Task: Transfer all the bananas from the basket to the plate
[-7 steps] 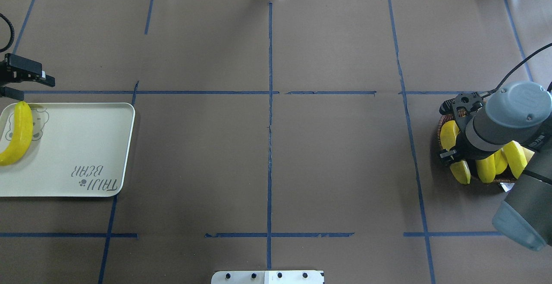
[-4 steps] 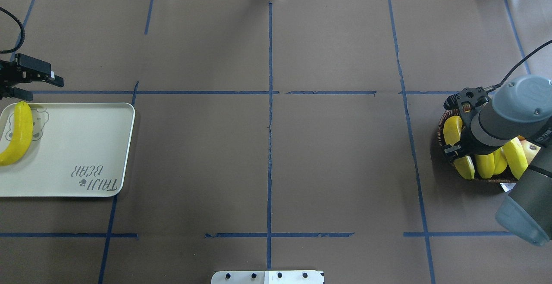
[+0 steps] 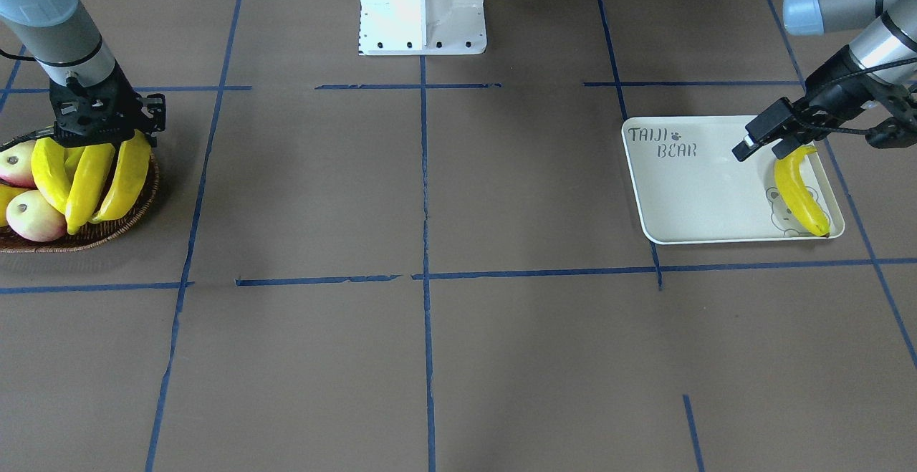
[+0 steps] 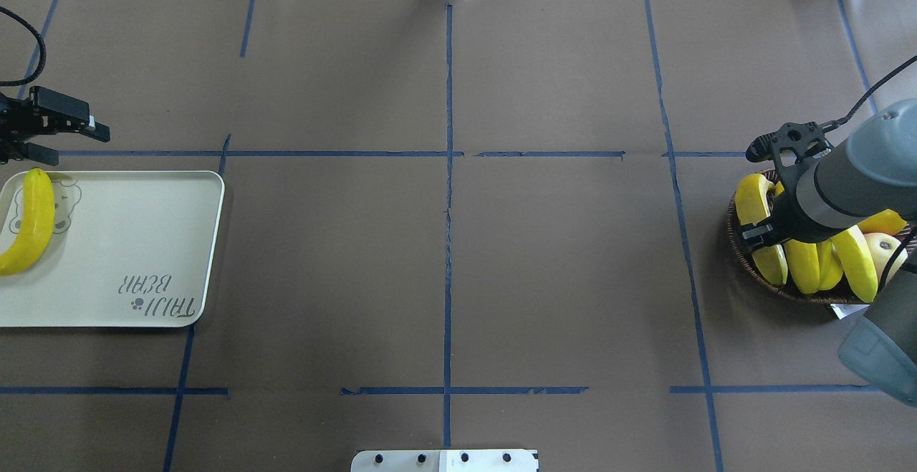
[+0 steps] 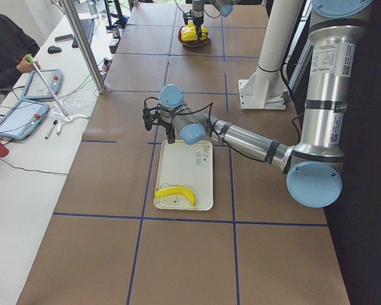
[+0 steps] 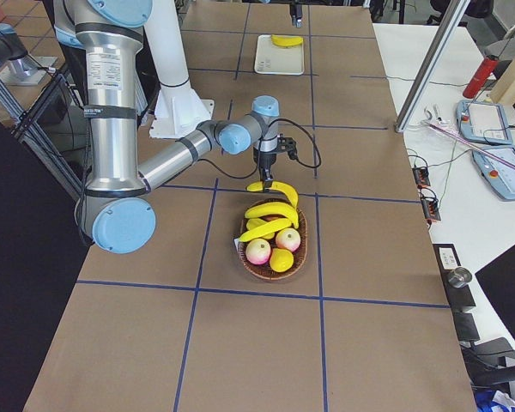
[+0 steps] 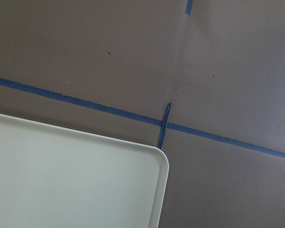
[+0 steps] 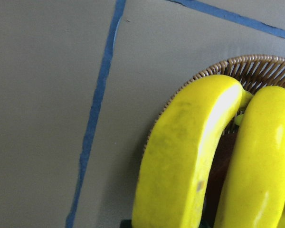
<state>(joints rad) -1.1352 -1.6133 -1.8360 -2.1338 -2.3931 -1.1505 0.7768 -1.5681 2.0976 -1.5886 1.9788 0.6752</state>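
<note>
One banana [image 4: 29, 221] lies at the bear-drawing end of the cream plate [image 4: 143, 243], which also shows in the front view [image 3: 688, 193]. My left gripper [image 4: 75, 144] hangs open and empty just beyond that end of the plate. The wicker basket [image 4: 745, 266] at the right holds bananas [image 4: 806, 268]. My right gripper [image 4: 765, 207] is shut on the banana [image 4: 752, 196] nearest the table's middle, at the basket's edge. That banana fills the right wrist view [image 8: 185, 152].
Red-and-yellow round fruits [image 3: 32, 214] and a yellow-green fruit [image 4: 881, 223] share the basket. The robot's white base [image 3: 423, 6] stands at the near middle edge. Blue tape lines cross the brown table. An operator sits at the bench in the left side view [image 5: 6, 44].
My right gripper has moved toward the table's far side with the held banana, which has shifted at the basket's rim. My left gripper still hangs near the plate's banana.
</note>
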